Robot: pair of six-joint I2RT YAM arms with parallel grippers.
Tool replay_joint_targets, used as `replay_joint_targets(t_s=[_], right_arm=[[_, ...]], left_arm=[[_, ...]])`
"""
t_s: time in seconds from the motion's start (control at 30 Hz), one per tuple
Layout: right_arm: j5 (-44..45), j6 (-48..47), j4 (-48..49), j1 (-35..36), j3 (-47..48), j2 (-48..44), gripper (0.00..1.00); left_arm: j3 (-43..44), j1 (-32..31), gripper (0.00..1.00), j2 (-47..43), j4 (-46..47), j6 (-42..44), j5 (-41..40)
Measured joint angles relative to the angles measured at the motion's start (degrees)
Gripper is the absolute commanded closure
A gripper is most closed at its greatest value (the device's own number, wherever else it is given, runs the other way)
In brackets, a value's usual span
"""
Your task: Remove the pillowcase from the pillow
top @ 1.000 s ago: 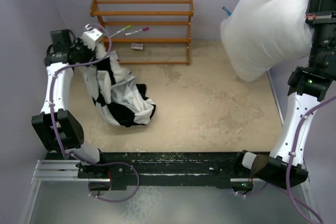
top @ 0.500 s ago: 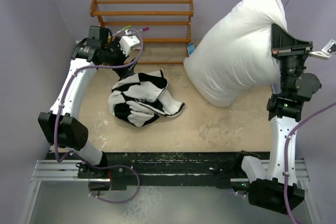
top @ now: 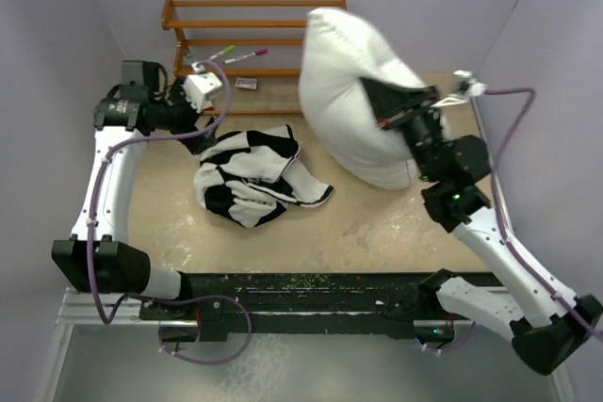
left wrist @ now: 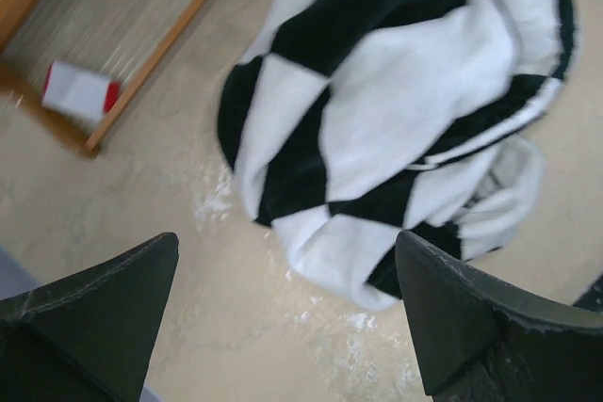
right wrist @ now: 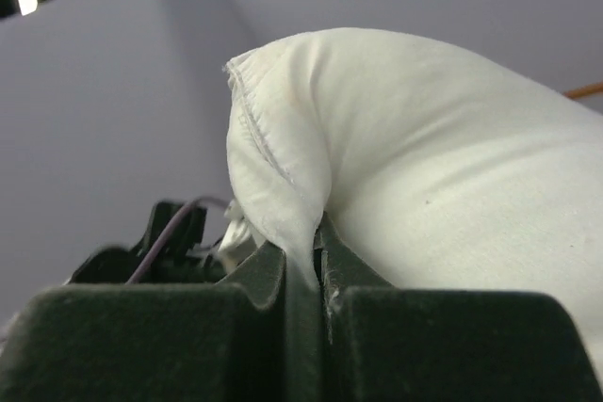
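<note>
While the pillow (top: 344,72) is clamped at its seam by the right gripper (right wrist: 316,251), the pillowcase (top: 250,176) is seen crumpled on the table (top: 377,223) below the wide-spread, empty left gripper (left wrist: 287,237).

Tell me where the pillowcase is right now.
In the top view the pillowcase lies crumpled on the table, left of centre, in front of the wooden rack and left of the pillow, under the open left gripper.
</note>
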Motion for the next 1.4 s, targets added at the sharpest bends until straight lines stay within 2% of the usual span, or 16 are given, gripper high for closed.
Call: replay_joint_targets(t_s=[0.13,0.23,0.33,0.43,0.53,0.6,0.7,0.77,0.87,1.1,1.4], right_arm=[[7.0,-7.2,1.1,19.8,-2.6,4.5,1.0],[11.6,-9.5,1.8,31.0,-4.6,11.6,1.0],[17.7,-9.6,1.1,39.0,-3.7,21.7,1.0],[25.7,-6.7,-7.5,44.9,3.0,34.9,0.99],[31.7,-1.4,-16.9,47.1,12.9,44.8,0.88],[35.5,2.3,-21.6,47.5,18.6,48.3,0.68],[38.9,6.3,-23.0,47.5,21.8,49.1,0.3],[39.6,7.3,-22.1,47.5,23.6,49.4,0.14],[39.3,5.4,-18.3,47.5,25.7,50.4,0.02],[29.6,-6.4,-9.5,46.9,23.6,47.0,0.0],[15.8,-16.9,-7.8,44.8,17.8,31.2,0.0]], left_arm=[[1.8,11.4,0.01,3.6,0.7,-1.6,2.8],[2.6,17.6,0.01,5.8,1.1,-1.7,3.8],[2.6,20.7,0.01,6.6,0.9,-1.6,4.6],[2.6,22.4,0.01,6.5,1.0,-1.6,6.1],[2.6,23.9,0.01,6.6,1.0,-1.6,7.1],[2.6,25.1,0.01,6.6,1.0,-1.6,7.6],[2.6,26.8,0.01,6.6,0.9,-1.4,8.2],[2.6,27.8,0.01,6.6,0.7,-1.4,8.5],[2.6,28.6,0.01,6.6,0.3,-1.2,9.2],[2.5,28.9,0.01,6.6,0.6,-1.7,10.4],[2.3,28.9,0.01,7.2,5.0,-6.8,11.1]])
